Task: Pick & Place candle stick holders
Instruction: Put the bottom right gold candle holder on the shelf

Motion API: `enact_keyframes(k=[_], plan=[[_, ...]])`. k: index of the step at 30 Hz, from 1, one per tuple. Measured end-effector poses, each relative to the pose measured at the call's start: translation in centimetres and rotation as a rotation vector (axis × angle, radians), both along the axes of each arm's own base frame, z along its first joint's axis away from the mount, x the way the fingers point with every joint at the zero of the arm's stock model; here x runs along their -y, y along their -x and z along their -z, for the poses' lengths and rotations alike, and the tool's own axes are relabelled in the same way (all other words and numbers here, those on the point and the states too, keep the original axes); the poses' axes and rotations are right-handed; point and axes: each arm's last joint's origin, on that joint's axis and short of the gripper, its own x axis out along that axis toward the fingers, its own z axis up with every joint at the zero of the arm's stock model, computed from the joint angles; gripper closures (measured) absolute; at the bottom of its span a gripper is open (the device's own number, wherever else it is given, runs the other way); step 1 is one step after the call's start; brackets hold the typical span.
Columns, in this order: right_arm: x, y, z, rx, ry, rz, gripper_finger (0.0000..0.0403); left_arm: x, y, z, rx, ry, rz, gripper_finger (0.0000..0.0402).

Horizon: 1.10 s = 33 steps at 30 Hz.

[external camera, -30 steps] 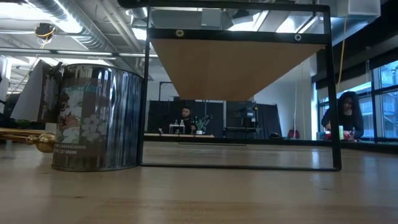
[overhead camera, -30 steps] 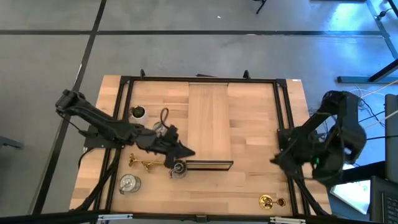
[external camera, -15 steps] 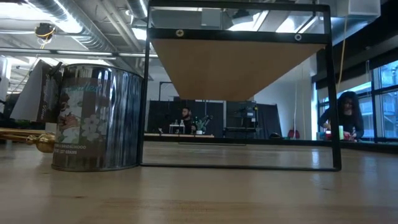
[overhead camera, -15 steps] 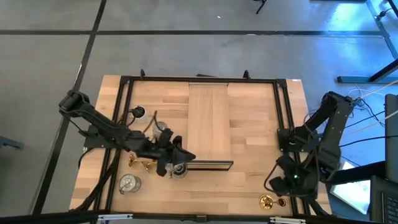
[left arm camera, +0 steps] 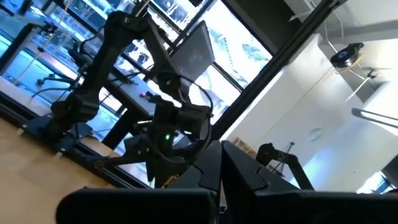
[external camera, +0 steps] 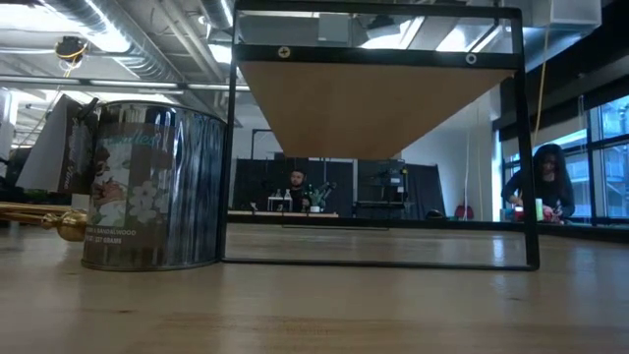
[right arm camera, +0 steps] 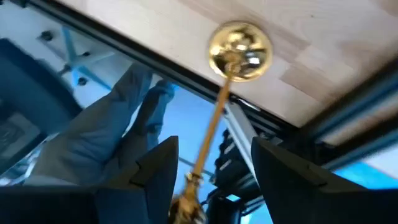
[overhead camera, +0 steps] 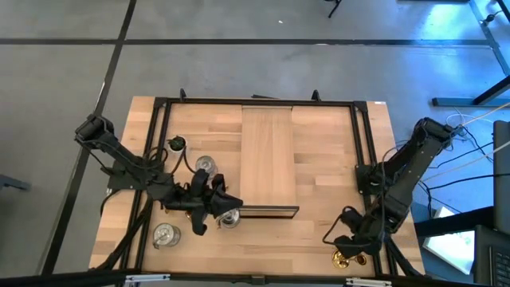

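Note:
A gold candle stick holder (right arm camera: 239, 50) stands upright near the table's near right corner (overhead camera: 344, 257). My right gripper (right arm camera: 214, 171) is open above it, one finger on either side of the slim shaft and apart from it. Three silvery cups stand at the left (overhead camera: 166, 235), (overhead camera: 205, 165), (overhead camera: 229, 217). The nearest of them looms large in the low view (external camera: 152, 187), with a second gold holder (external camera: 44, 218) lying beside it. My left gripper (left arm camera: 221, 177) is shut on nothing, raised over that gold holder (overhead camera: 227, 203).
A long wooden board (overhead camera: 267, 151) lies in the middle of the table inside a black frame (overhead camera: 362, 151). A tiny green potted plant (overhead camera: 175, 143) stands at the far left. The table's near edge and frame rail run close by the right gold holder.
My right gripper has come down toward the near right corner and tipped nose-down over the standing gold holder, still open. My left arm has swung toward the near edge with its gripper tipping upward, still shut, uncovering the far silvery cup.

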Motion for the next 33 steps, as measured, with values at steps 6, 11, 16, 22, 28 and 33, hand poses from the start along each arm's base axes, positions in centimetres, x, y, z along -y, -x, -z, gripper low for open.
enact_keyframes(k=[6,11,16,22,28,33], plan=[[0.2,-0.1,1.0,-0.038,-0.034,-0.032,0.0196,0.4,0.3,0.0,-0.009,-0.005,-0.027,0.0398],[0.1,-0.1,1.0,-0.04,-0.055,-0.05,0.0196,0.8,0.6,0.0,-0.013,-0.015,-0.038,0.0398],[-0.3,-0.3,1.5,-0.049,-0.045,-0.053,0.0196,0.8,0.7,0.1,-0.016,-0.016,-0.054,0.0398],[-1.0,-0.7,2.3,-0.063,-0.057,-0.071,0.0196,0.8,0.7,0.1,-0.02,-0.019,-0.073,0.0398],[-1.2,-1.6,3.0,-0.063,-0.061,-0.083,0.0196,0.7,0.7,0.1,-0.022,-0.026,-0.088,0.0398],[-1.3,-2.3,3.9,-0.091,-0.069,-0.123,0.0196,0.7,0.7,0.1,-0.023,-0.029,-0.091,0.0398]])
